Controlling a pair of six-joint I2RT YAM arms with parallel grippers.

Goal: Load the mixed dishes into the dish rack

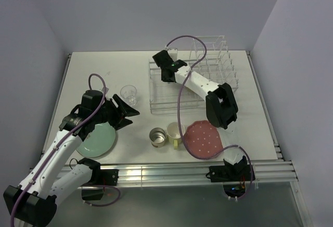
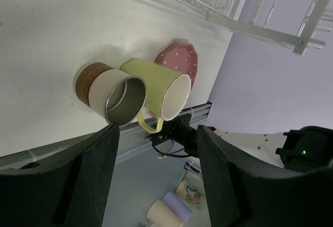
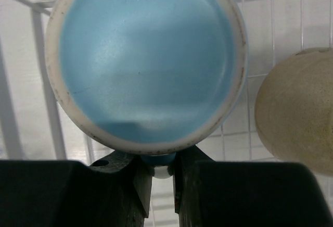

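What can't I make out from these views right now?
- Light-blue mug: right wrist view shows only one round end; top view, right hand mostly covers it.
- Cream bowl: cut by right wrist view's edge.
- Mint-green plate: left arm covers part, top view.
- Mug touching dish rack: cannot tell.

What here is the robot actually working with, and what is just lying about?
Part of the job:
dish rack, light-blue mug held by the right gripper, cream bowl, clear glass, mint-green plate, pink dotted plate, yellow-green mug, metallic-tan cup.

Just lying about:
purple cables, aluminium rail, oddments below the table.
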